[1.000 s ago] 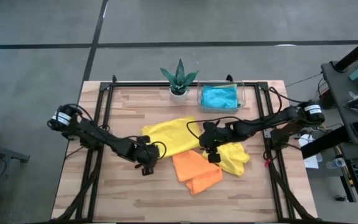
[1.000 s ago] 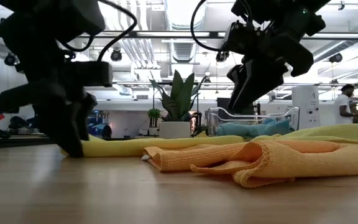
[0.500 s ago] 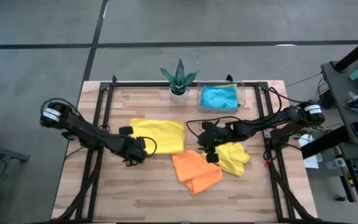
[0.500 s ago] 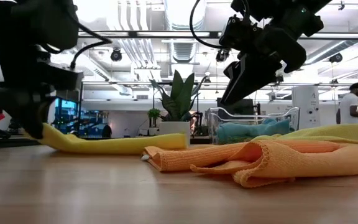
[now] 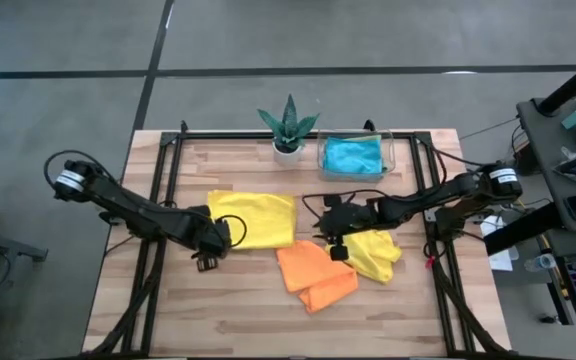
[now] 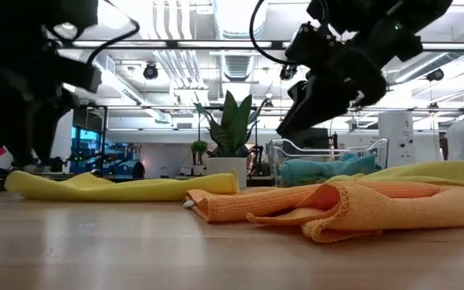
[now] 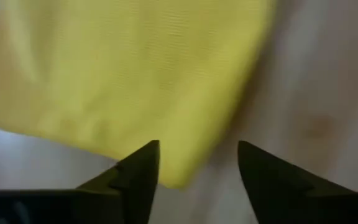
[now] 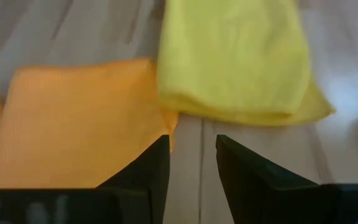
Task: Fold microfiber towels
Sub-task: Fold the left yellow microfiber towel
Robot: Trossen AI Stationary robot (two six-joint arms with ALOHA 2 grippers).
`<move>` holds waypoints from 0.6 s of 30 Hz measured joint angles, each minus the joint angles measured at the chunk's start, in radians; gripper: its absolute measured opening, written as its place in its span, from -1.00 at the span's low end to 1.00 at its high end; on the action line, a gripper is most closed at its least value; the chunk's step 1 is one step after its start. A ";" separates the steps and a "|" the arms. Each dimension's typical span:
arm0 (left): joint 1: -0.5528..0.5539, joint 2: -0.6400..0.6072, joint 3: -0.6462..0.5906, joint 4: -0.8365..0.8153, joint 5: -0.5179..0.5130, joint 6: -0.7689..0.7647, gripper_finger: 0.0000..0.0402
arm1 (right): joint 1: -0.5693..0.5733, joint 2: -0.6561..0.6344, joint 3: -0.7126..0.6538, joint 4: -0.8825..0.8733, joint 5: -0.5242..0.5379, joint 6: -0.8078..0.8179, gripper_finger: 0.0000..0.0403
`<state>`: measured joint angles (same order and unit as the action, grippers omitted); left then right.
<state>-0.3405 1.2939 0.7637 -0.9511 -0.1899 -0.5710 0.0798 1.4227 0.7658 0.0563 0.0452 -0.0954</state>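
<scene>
Now the left claw (image 5: 206, 262) stands with its fingers spread wide and nothing between them, just off the left edge of the folded yellow towel (image 5: 254, 218); a second ago it was down on that cloth, and since then the towel, already doubled, has been pulled left and straightened into a flat rectangle lying left of the table's middle. By my reading that fold is finished and let go. At the middle, toward the front edge, the orange towel (image 5: 316, 276) lies rumpled and unfolded, as before. Just right of it, the right claw (image 5: 335, 250) hovers above the seam between the orange cloth and the second yellow towel (image 5: 376, 252), its fingers narrowly parted and holding nothing; it has barely shifted. At the back edge, the blue towel (image 5: 353, 156) sits in the clear tray (image 5: 393, 152), beside the potted plant (image 5: 288, 130). One of those two front cloths looks like the next to fold.
</scene>
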 joint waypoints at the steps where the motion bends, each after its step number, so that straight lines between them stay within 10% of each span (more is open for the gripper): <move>1: 0.000 -0.004 0.011 0.007 0.024 -0.006 0.07 | -0.004 0.003 -0.006 0.033 0.018 0.020 -0.40; 7: 0.000 -0.016 0.016 0.338 -0.125 -0.005 0.11 | -0.028 0.047 0.008 0.100 0.218 0.136 -0.40; 13: 0.044 0.029 -0.037 0.753 -0.267 0.144 0.00 | -0.045 0.114 0.081 0.103 0.217 0.136 -0.40; 18: 0.075 0.081 -0.077 0.742 -0.278 0.160 -0.16 | -0.078 0.200 0.162 0.098 0.105 0.140 -0.40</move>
<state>-0.2654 1.3745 0.6863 -0.2087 -0.4675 -0.4109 0.0015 1.6224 0.9276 0.1545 0.1505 0.0448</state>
